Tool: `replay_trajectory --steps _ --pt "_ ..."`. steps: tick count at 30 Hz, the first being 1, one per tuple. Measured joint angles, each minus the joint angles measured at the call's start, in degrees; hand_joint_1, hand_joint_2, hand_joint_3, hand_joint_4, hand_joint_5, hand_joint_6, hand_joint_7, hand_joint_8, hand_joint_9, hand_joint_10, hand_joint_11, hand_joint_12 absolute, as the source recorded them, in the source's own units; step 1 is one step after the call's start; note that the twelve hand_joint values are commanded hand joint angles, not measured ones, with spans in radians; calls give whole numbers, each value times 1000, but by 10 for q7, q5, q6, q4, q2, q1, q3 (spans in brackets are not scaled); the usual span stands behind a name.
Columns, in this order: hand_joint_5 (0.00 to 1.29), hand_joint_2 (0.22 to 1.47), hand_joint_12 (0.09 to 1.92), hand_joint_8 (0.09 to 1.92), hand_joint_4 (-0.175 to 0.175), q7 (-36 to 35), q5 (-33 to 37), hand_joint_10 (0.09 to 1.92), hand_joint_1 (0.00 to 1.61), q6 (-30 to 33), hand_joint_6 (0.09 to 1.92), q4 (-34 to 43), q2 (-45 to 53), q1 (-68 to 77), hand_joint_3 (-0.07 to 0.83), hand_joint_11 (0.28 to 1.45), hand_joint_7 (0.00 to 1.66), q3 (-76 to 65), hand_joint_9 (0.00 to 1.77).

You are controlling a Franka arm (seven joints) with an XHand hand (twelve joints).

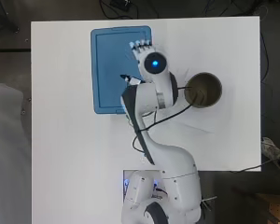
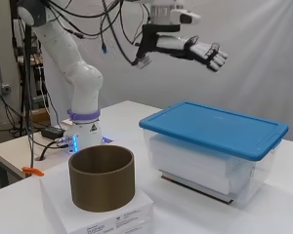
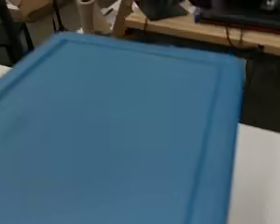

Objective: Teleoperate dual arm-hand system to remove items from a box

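While the arm reaches up the overhead frame, the hand (image 1: 141,46) sits over the right edge of the blue lid (image 1: 109,70) in the upper middle; a brown cylinder (image 1: 203,90) stands to its right on a white box. Seen from the side, the hand (image 2: 205,51) hangs high above the closed clear box (image 2: 205,168), fingers straight and spread, holding nothing. At the wrist, the lid (image 3: 112,140) fills most of the frame.

Blue lid (image 3: 112,140) fills most of frame, flat, raised ridge running just inside rim. White table (image 3: 263,177) showing past lid's corner. Beyond it, wooden bench (image 3: 252,39) in room behind, dark gear on top, blurred. Hand not showing.
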Motion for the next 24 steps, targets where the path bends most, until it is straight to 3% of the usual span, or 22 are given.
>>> replay_trajectory --steps 4,7,12,15,19,24 --pt "138 833 87 87 -9 26 5 87 10 8 87 15 45 31 -2 408 209 36 266" --pt "122 855 87 87 -25 43 2 87 8 19 87 -19 50 23 7 404 196 39 257" --pt "78 906 87 87 -75 91 -10 87 0 35 87 -126 12 -48 18 387 149 138 221" --pt "66 931 87 87 -88 117 -17 87 6 42 87 -215 -25 -116 21 380 125 233 202" --pt "7 958 87 87 -125 169 -37 87 19 51 87 -268 -45 -167 14 364 35 269 152" --pt "0 932 87 87 -124 221 -74 87 21 78 87 -349 -54 -208 -3 359 27 268 140"
